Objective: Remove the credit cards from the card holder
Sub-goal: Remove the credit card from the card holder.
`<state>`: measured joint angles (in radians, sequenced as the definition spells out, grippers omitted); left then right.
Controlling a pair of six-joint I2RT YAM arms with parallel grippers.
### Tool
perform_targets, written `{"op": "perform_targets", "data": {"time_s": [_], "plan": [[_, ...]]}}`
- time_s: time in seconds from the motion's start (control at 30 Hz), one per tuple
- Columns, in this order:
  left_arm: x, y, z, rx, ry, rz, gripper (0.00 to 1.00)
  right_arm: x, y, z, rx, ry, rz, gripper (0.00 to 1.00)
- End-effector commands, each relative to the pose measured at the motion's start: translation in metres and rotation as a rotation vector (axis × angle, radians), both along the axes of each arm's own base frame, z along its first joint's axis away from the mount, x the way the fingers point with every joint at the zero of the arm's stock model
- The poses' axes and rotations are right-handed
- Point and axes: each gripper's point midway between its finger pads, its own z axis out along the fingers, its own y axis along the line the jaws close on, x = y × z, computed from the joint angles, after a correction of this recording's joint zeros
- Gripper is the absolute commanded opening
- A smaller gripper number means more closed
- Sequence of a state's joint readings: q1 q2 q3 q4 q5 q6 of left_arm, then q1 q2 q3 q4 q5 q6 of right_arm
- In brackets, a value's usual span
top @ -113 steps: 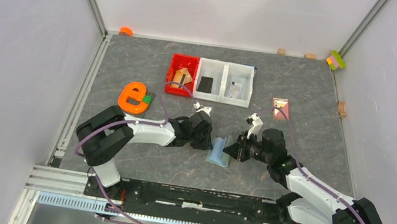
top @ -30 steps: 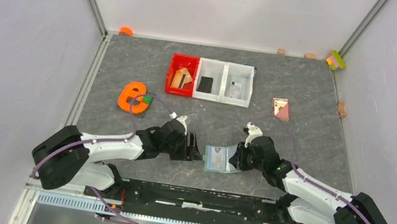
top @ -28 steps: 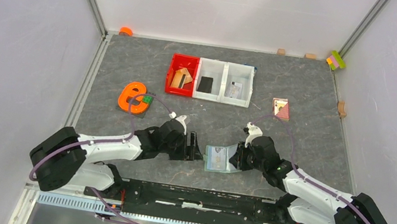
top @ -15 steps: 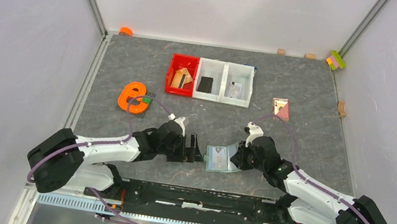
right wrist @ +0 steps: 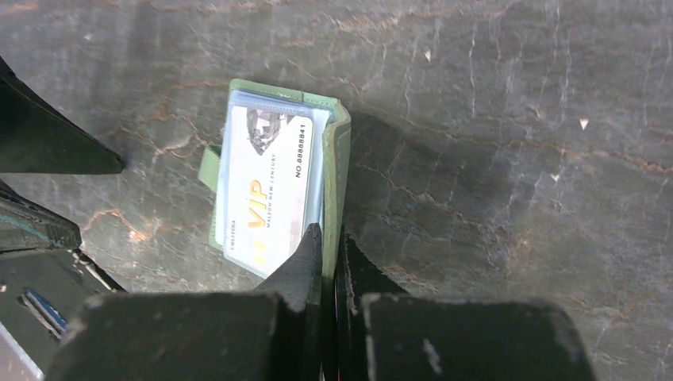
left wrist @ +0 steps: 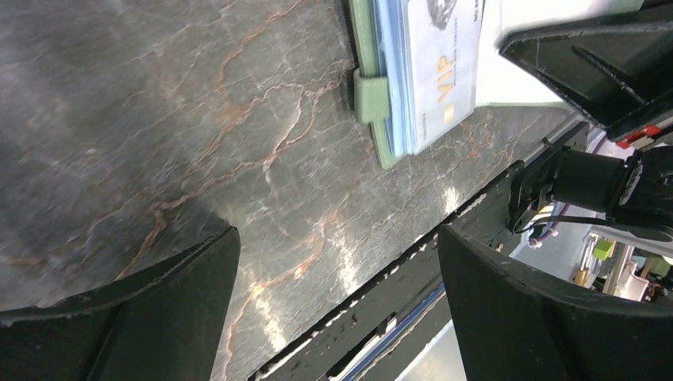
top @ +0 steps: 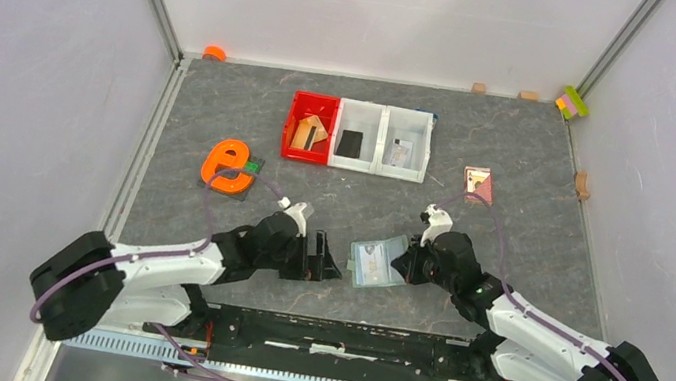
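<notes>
- The card holder [right wrist: 337, 151] lies open on the worktop [top: 518, 177]; the right gripper [right wrist: 325, 238] is clamped on its edge.
- The left gripper [left wrist: 337, 238] is spread wide and empty.
- The credit cards [right wrist: 266, 186] are probably thin, stiff and slick; pinch an exposed edge.

The grey marbled table [top: 521, 157] carried a row of three bins [top: 379, 146], one red and two white, toward its far side. Left of the bins and nearer lay an orange e-shaped piece [top: 224, 166] on a dark base. Just right of the bins lay a pink square item [top: 477, 184]. The sage-green card holder [top: 371, 264] rested well in front of the bins. Small wooden blocks [top: 479, 88] sat behind the bins, along the far edge.
</notes>
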<state>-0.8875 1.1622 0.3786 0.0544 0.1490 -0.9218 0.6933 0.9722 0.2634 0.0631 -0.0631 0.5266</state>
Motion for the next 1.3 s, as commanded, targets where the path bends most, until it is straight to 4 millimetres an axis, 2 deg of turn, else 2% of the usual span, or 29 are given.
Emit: {"op": "perform_targets", "data": {"time_s": [0.0,0.23,0.43,0.73,0.87,1.03,1.27], "plan": [[0.008,0.009,0.017,-0.054,-0.125,0.026,1.0,0.023,0.023,0.049,0.133,-0.132,0.006,0.0],[0.016,0.018,0.057,-0.163,-0.305,0.037,1.0,0.022,0.041,0.07,0.208,-0.122,0.063,0.0],[0.022,0.023,0.069,-0.21,-0.359,0.05,1.0,0.022,0.045,0.094,0.266,-0.154,0.074,0.0],[0.039,0.017,0.095,-0.383,-0.395,0.034,1.0,0.022,0.052,0.15,0.394,-0.174,0.108,0.0],[0.046,0.01,0.117,-0.484,-0.413,-0.006,1.0,0.021,0.052,0.169,0.459,-0.167,0.124,0.0],[0.047,-0.001,0.146,-0.572,-0.45,-0.057,1.0,0.015,0.056,0.18,0.535,-0.138,0.153,0.0],[0.057,-0.01,0.145,-0.56,-0.424,-0.06,1.0,0.006,0.063,0.187,0.612,-0.112,0.205,0.0]]}}
